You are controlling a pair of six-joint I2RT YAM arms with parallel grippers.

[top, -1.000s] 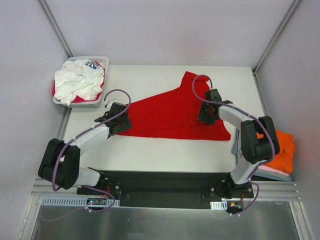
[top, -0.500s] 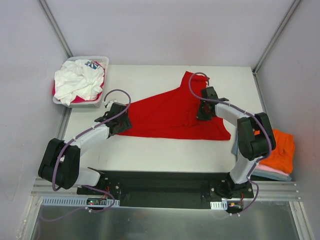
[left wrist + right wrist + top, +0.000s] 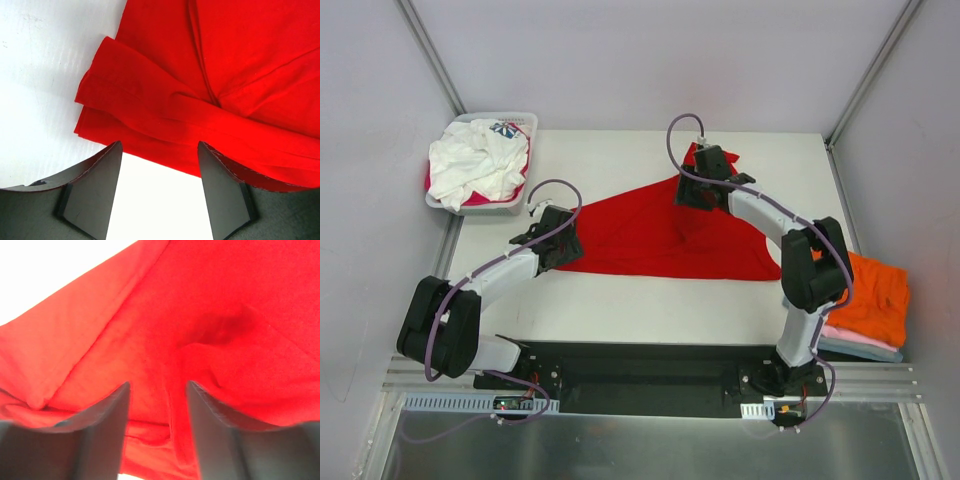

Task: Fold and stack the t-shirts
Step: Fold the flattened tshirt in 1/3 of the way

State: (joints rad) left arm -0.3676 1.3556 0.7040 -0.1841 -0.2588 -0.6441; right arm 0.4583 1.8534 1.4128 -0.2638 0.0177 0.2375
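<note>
A plain red t-shirt [image 3: 650, 235] lies spread and creased across the middle of the table. My left gripper [image 3: 563, 243] sits low at its left edge, open; in the left wrist view the gripper [image 3: 159, 146] has bare table between its fingers and the shirt's folded hem [image 3: 150, 125] just beyond the tips. My right gripper [image 3: 692, 192] hovers over the shirt's far part, near the upper sleeve. In the right wrist view this gripper [image 3: 157, 385] is open, with red cloth [image 3: 200, 330] filling the space under and between the fingers.
A white slotted basket [image 3: 525, 122] at the far left corner holds a crumpled white t-shirt [image 3: 475, 165] with a blue-red print. At the right edge lies a stack with an orange shirt [image 3: 880, 295] on top of pink [image 3: 855, 338] and blue-grey layers.
My right arm has swung up and to the left across the red shirt, from its right part to its far part. The left arm and the shirt have stayed put.
</note>
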